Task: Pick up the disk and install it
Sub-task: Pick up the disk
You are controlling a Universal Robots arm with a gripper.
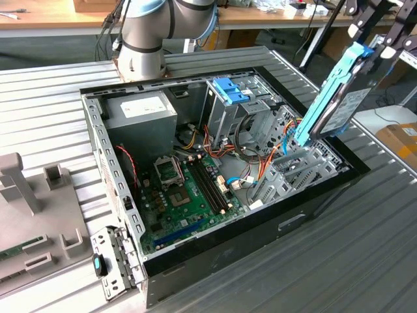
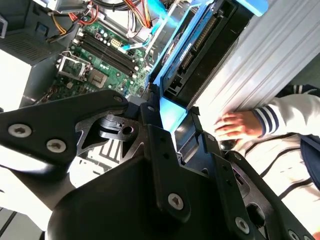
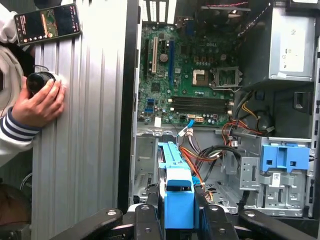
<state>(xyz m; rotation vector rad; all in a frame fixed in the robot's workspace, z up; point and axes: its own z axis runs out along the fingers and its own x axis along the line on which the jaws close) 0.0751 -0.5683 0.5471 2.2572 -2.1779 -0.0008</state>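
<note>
My gripper (image 1: 373,44) is clamped tight on the hard drive (image 1: 335,101) — pickup is done. The drive hangs tilted over the open computer case (image 1: 273,229) — not yet seated inside.

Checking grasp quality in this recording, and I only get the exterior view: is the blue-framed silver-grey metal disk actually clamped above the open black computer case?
Observer: Yes. In the first wrist view the hand is shut on the flat rectangular silver-grey metal disk with the bright blue plastic frame, clamping it from both sides.
Operator: Is anyone close by?
Observer: A person's hand in a striped sleeve rests on a small black knob on the ribbed aluminium table, apart from the open black computer case.
</note>
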